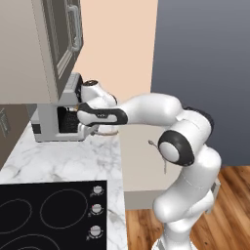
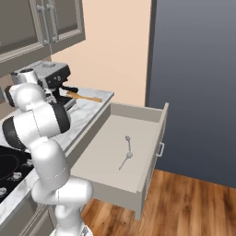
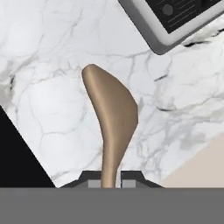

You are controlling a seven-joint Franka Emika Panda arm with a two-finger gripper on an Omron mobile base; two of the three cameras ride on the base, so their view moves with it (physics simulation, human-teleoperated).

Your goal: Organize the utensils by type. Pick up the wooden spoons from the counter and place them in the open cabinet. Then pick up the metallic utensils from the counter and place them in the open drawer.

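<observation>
Spatula (image 3: pixel 111 113) is clamped by its handle in my end effector (image 3: pixel 109 178), blade pointing away, just above the worktop (image 3: pixel 52 96) by the coffee machine (image 3: pixel 175 19). Cabinet (image 1: pixel 34 49) is up & left, so I think lift next.

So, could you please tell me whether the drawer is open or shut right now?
Open: the drawer is pulled out from the counter, with two small metal spoons lying inside.

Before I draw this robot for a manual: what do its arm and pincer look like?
The arm has glossy white, rounded segments with black bands and a black-ringed white cap at the joints. The wrist link is white and black. The pincer has two small dark fingertips with pale grey pads. No cables are visible.
</observation>
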